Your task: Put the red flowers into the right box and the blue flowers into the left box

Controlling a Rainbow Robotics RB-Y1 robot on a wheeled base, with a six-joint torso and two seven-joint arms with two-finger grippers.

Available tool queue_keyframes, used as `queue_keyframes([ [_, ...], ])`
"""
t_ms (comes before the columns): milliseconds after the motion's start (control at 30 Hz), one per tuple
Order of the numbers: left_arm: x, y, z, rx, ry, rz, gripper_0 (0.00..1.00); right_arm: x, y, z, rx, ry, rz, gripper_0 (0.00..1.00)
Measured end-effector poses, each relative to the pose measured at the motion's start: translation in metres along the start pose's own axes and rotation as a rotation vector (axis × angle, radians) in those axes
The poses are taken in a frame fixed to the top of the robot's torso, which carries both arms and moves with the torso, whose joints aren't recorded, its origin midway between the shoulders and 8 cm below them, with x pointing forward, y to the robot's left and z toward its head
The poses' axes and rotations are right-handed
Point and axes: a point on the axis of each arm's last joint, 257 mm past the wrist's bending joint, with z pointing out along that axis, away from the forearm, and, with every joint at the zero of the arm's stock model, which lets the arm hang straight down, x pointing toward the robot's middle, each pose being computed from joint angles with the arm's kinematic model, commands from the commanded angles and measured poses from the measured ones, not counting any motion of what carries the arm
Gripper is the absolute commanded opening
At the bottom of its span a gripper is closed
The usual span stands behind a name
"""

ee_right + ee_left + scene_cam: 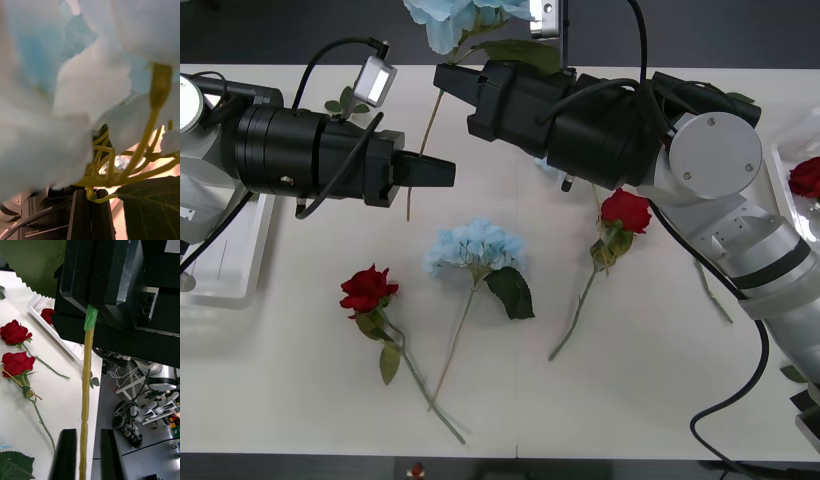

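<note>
Overhead and wrist views of a white counter [640, 390], with all places given relative to the lying blue flower [475, 248] at its middle.

Left box [225, 270]: at the counter's edge, well to the left of the lying blue flower.

Right box [783, 165]: at the opposite edge, well to its right, with one boxed rose [807, 177] inside.

Held blue flower [448, 18]: raised beyond the lying blue flower. Its bloom is uppermost, and its stem [85, 405] hangs down toward the counter (a band of green tape marks the stem's upper end).

Left rose [368, 290]: on the counter just to the left of the lying blue flower and slightly nearer the robot, stem trailing toward the near edge.

Right rose [625, 211]: on the counter to its right, partly under the right arm.

Right tool [446, 80]: reaching across above and beyond the lying blue flower, closed on the held blue flower's stem just beneath the bloom.

Left tool [448, 172]: to the left of and beyond the lying blue flower. Its two black fingers [64, 455] are spread apart on either side of the hanging stem, and whether they touch it cannot be told.
</note>
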Motion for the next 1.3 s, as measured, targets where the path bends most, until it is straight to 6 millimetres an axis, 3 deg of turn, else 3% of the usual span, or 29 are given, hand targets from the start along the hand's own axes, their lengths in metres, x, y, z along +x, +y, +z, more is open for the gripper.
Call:
queue_keyframes([
  [333,-0.001,0.000,0.000,0.000,0.000,0.003,0.00,-0.002,-0.001,0.002,0.007,-0.019,0.005,0.00],
  [367,-0.001,0.000,0.000,0.000,0.000,0.003,0.00,-0.002,-0.001,0.002,0.007,-0.019,0.005,0.06],
  [400,-0.001,0.000,0.000,0.000,-0.001,0.003,0.00,-0.002,-0.001,0.002,0.007,-0.019,0.006,0.27],
  [467,-0.002,0.000,-0.001,-0.001,-0.003,0.004,0.00,-0.003,0.000,0.002,0.003,-0.021,0.014,0.44],
  [533,-0.005,0.000,-0.003,-0.004,-0.011,0.007,0.00,-0.003,0.001,0.001,0.000,-0.022,0.020,0.55],
  [667,-0.013,0.000,-0.012,-0.011,-0.030,0.019,0.00,-0.003,0.001,0.001,0.001,-0.021,0.019,0.72],
  [900,-0.024,-0.005,-0.032,-0.013,-0.050,0.043,0.00,-0.003,0.000,0.001,0.001,-0.021,0.016,0.85],
  [1067,-0.020,0.014,-0.066,-0.120,-0.004,0.082,0.00,-0.003,-0.005,-0.003,0.013,-0.013,0.001,0.89],
  [1300,-0.017,0.042,-0.141,-0.330,0.031,0.106,0.00,-0.005,-0.017,-0.016,0.036,0.005,-0.004,0.90],
])
